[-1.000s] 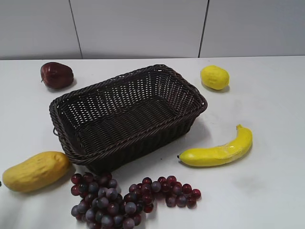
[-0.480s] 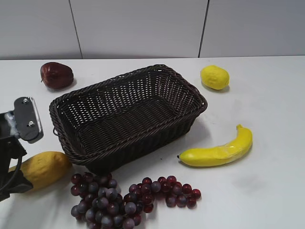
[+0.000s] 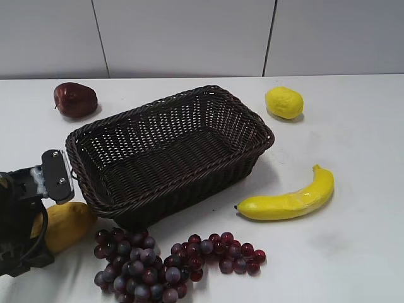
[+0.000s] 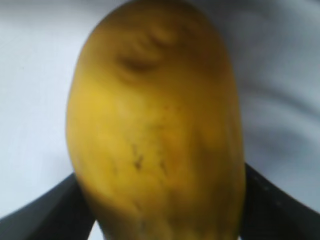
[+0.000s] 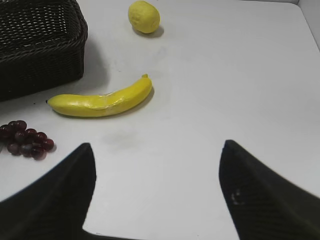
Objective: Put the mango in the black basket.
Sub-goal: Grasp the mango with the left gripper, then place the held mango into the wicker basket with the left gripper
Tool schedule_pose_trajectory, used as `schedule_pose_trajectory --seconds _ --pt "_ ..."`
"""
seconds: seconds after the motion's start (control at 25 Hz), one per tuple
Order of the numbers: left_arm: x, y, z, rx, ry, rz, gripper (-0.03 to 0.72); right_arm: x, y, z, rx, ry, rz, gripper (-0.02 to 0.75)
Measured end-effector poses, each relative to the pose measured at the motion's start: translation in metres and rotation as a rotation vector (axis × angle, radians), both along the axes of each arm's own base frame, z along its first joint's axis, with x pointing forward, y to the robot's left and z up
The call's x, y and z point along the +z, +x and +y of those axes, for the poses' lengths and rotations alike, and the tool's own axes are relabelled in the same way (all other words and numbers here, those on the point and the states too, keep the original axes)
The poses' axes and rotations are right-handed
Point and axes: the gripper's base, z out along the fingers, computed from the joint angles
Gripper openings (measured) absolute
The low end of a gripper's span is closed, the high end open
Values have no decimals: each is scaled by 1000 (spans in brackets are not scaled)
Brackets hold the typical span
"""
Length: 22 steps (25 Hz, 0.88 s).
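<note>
The mango (image 3: 71, 219), large and yellow-orange, lies on the white table just left of the black basket's front corner. It fills the left wrist view (image 4: 155, 130). The black basket (image 3: 265, 136) stands empty in the middle of the table; its corner shows in the right wrist view (image 5: 40, 45). My left gripper (image 3: 35, 230) is down over the mango's left part, with its dark jaws (image 4: 165, 220) open on either side of the fruit. My right gripper (image 5: 157, 195) is open and empty above bare table; it is out of the exterior view.
A banana (image 3: 287, 202) lies right of the basket, a lemon (image 3: 284, 102) at the back right, a dark red apple (image 3: 76, 99) at the back left. A grape bunch (image 3: 158, 265) lies in front of the basket, next to the mango.
My left arm came in from the left edge and moved down and right onto the mango, now covering its left part. The fruit and basket have not moved.
</note>
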Motion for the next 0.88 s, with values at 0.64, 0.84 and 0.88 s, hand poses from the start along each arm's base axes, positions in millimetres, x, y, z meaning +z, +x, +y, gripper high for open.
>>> schedule_pose_trajectory --seconds 0.64,0.84,0.88 --pt "87 -25 8 -41 -72 -269 542 0 0 0 0 0 0 588" --pt "127 -42 16 -72 -87 -466 542 0 0 0 0 0 0 588" --pt "134 -45 17 -71 -97 -511 542 0 0 0 0 0 0 588"
